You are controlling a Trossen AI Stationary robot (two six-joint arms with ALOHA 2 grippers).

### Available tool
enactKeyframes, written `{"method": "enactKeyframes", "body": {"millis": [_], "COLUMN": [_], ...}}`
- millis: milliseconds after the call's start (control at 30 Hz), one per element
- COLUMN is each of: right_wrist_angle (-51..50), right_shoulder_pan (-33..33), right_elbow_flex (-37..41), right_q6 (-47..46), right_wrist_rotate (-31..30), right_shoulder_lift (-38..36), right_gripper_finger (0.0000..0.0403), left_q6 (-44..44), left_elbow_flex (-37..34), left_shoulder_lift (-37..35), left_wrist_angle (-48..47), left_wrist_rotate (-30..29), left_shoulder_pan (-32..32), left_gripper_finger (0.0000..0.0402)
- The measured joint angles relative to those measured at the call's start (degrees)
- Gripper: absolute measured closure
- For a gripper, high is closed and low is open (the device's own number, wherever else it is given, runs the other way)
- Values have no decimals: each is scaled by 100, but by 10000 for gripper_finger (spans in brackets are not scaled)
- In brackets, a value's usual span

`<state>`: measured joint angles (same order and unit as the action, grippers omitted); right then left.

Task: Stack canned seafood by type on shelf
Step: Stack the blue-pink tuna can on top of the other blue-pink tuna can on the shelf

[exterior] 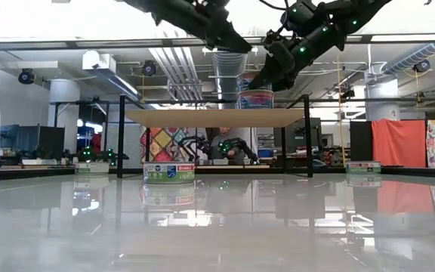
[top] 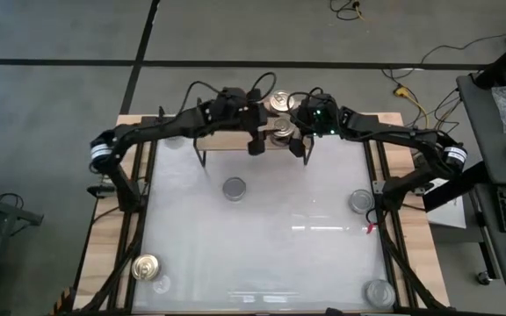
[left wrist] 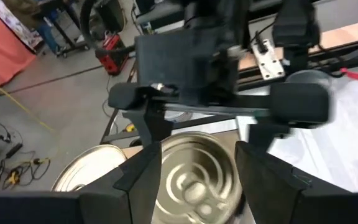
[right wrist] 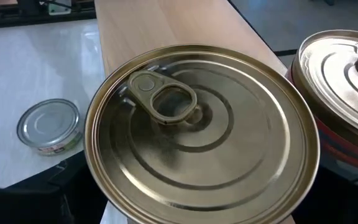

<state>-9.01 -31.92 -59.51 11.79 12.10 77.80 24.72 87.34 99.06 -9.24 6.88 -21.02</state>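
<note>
A gold-lidded can (right wrist: 201, 134) sits lid up over the wooden shelf (top: 227, 139), with my right gripper (top: 301, 140) shut on it from the right. My left gripper (left wrist: 197, 155) hovers open just left of that can (left wrist: 194, 177) and higher, its fingers pointing at it and touching nothing. A second gold-lidded can (top: 279, 103) with a red label (right wrist: 347, 81) stands on the shelf's far side. In the low view cans (exterior: 255, 91) show on the shelf board (exterior: 202, 117) under both arms. My right gripper pinches the gold-lidded can by its round side wall, one finger on each side just below the rim (right wrist: 312, 177). The fingers (left wrist: 151, 124) come from the table's right, slanting down. The can stays level, lid up, over the shelf's near edge; what lies under it is hidden.
On the white tabletop stand a silver can (top: 234, 188) near the shelf's front, another silver one (top: 361, 202) at the right, a gold can (top: 147, 268) at the near left and a silver one (top: 379, 292) at the near right. The shelf's black legs (exterior: 119, 136) stand at the far edge.
</note>
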Motion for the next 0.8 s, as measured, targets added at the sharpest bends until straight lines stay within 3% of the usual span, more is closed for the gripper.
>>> {"method": "enactKeyframes", "body": {"millis": [200, 800], "right_wrist_angle": [-57, -60], "right_shoulder_pan": [0, 0], "right_elbow_flex": [13, -2], "right_q6": [71, 170], "right_wrist_rotate": [35, 18], "right_shoulder_lift": [-7, -7], "right_gripper_finger": [22, 4], "left_q6": [-58, -314], "left_elbow_flex": [339, 403], "left_shoulder_lift": [531, 1024], "left_wrist_angle": [-66, 577], "left_wrist_rotate": [12, -33], "left_shoulder_pan": [-66, -253], "left_gripper_finger": [212, 212]}}
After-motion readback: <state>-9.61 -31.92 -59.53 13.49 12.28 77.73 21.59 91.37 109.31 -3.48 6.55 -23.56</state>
